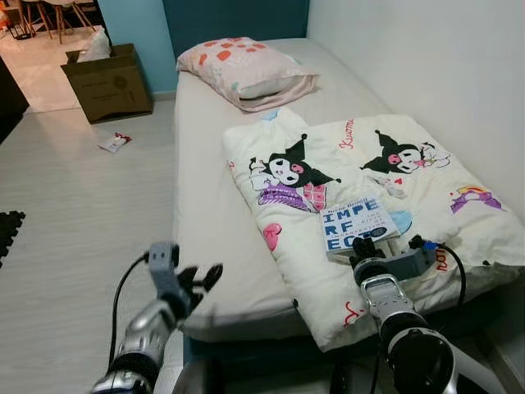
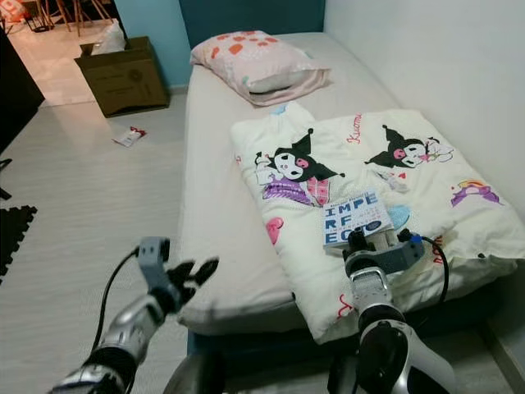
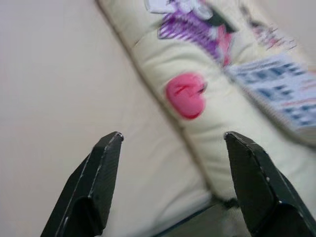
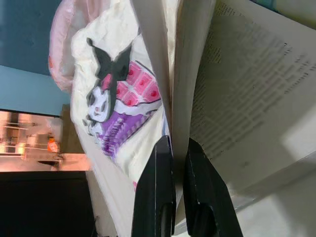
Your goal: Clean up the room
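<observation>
Gripping the near edge of a white paperback book with large blue block letters on its cover (image 1: 354,222), the right gripper (image 1: 367,246) has its jaws closed almost fully, with only the thin cover or a few pages pinched between the two black fingers (image 4: 160,192); the right wrist view shows printed pages fanning open beside them. The book lies on a folded cream quilt printed with a black-and-white cartoon character (image 1: 385,197), near its front edge, on the grey-sheeted bed (image 1: 209,197) that runs along the white wall. A pink-patterned pillow (image 1: 246,70) sits at the bed's far end.

The left gripper (image 1: 193,283) hovers over the bed's near corner with its jaws spread wide and nothing between them, the quilt's edge and a pink heart print (image 3: 186,95) ahead of it.

On the pale floor, well apart from the bed, a small red-and-white wrapper (image 1: 115,142) lies near a brown cardboard box (image 1: 108,82).

The step in hand looks like picking the book off the quilt. As a judgement, the hold seems thin: lifting by a few pages could let the book swing open or tear, so the next move calls for a slow lift or a deeper grip across the spine before carrying it away.
</observation>
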Motion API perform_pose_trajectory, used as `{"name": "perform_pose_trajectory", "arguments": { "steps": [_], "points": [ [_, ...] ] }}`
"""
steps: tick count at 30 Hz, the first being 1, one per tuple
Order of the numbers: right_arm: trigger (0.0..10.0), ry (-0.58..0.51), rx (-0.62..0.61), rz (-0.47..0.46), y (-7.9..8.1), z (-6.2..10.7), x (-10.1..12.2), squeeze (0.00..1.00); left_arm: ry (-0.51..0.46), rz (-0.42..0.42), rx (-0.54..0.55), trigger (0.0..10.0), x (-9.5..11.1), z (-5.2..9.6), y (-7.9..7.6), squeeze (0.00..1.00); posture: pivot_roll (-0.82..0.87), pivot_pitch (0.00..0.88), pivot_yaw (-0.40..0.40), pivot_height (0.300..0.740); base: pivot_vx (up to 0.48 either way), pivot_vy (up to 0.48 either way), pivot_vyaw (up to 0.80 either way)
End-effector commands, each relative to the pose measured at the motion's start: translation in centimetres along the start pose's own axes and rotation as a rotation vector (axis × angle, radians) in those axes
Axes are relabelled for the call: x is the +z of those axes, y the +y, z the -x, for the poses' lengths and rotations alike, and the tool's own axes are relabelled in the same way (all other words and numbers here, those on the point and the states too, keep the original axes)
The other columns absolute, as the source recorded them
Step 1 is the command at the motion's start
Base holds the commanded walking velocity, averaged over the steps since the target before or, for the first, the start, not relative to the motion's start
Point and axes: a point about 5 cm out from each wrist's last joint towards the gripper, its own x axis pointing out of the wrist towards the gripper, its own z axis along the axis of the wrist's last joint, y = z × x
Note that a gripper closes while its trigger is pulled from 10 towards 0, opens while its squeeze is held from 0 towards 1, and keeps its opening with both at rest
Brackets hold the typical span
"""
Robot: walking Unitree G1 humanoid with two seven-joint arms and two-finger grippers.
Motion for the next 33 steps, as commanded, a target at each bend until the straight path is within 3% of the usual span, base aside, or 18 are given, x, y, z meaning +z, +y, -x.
{"name": "perform_pose_trajectory", "arguments": {
  "steps": [1,3,4,6,8,9,10,11,12,15,18,20,22,24,33],
  "points": [
    [0.0,-0.038,0.052,-0.024,0.5,-0.1,0.6,0.0,-0.024,0.062,-0.027,10.0,0.4,-0.2,-0.3,0.0,0.22,0.099,0.019,0.57,0.0,0.0,0.0],
    [0.0,-0.041,0.19,-0.058,1.6,-0.2,0.5,0.0,-0.122,0.205,-0.166,10.0,3.1,-1.5,-1.8,0.0,0.2,0.083,0.018,0.57,0.0,0.0,0.0],
    [0.0,-0.041,0.19,-0.058,1.6,-0.2,0.5,0.0,-0.122,0.205,-0.166,10.0,3.1,-1.5,-1.8,0.0,0.2,0.083,0.018,0.57,0.0,0.0,0.0],
    [0.0,-0.036,0.302,-0.077,2.5,-0.1,0.3,0.0,-0.158,0.32,-0.292,10.0,4.6,-1.9,-2.9,0.0,0.19,0.075,0.019,0.57,0.0,0.0,0.0],
    [0.0,-0.035,0.322,-0.079,2.7,-0.1,0.2,0.0,-0.162,0.342,-0.316,10.0,4.9,-2.0,-3.1,0.0,0.19,0.075,0.019,0.57,0.0,0.0,0.0],
    [0.0,-0.016,0.426,-0.097,3.4,0.1,-0.1,0.0,-0.177,0.401,-0.402,10.0,5.8,-2.2,-3.9,0.0,0.15,0.042,0.022,0.57,0.0,0.0,0.0],
    [0.0,-0.016,0.426,-0.097,3.4,0.1,-0.1,0.0,-0.177,0.401,-0.402,10.0,5.8,-2.2,-3.9,0.0,0.15,0.042,0.022,0.57,0.0,0.0,0.0],
    [0.0,0.01,0.538,-0.117,4.3,0.4,-0.4,0.0,-0.179,0.463,-0.493,10.0,6.6,-2.3,-4.7,0.0,0.14,0.03,0.027,0.57,0.0,0.0,0.0],
    [0.0,0.01,0.538,-0.117,4.3,0.4,-0.4,0.0,-0.179,0.463,-0.493,10.0,6.6,-2.3,-4.7,0.0,0.14,0.03,0.027,0.57,0.0,0.0,0.0],
    [0.0,0.072,0.777,-0.144,6.2,1.6,-1.4,0.0,-0.167,0.585,-0.67,10.0,7.6,-2.3,-6.3,0.0,0.12,0.01,0.033,0.57,0.0,0.0,0.0],
    [0.0,0.086,0.839,-0.151,6.7,1.9,-1.5,0.0,-0.161,0.616,-0.706,10.0,7.8,-2.3,-6.7,0.0,0.11,0.003,0.034,0.57,0.0,0.0,0.0],
    [0.0,0.126,0.984,-0.158,7.9,3.0,-1.7,0.0,-0.161,0.666,-0.743,10.0,8.1,-2.4,-7.3,0.0,0.1,0.0,0.032,0.57,0.0,0.0,0.0],
    [0.0,0.126,0.984,-0.158,7.9,3.0,-1.7,0.0,-0.161,0.666,-0.743,10.0,8.1,-2.4,-7.3,0.0,0.1,0.0,0.032,0.57,0.0,0.0,0.0],
    [0.0,0.183,1.092,-0.147,8.7,4.0,-2.1,0.0,-0.178,0.696,-0.734,10.0,8.4,-2.7,-7.5,0.0,0.1,0.0,0.026,0.57,0.0,0.0,0.0],
    [0.0,0.317,1.266,-0.125,9.6,6.3,-3.3,0.0,-0.197,0.712,-0.73,10.0,9.2,-2.7,-7.3,0.0,0.1,0.0,0.022,0.57,0.0,0.0,0.0]
  ]
}}
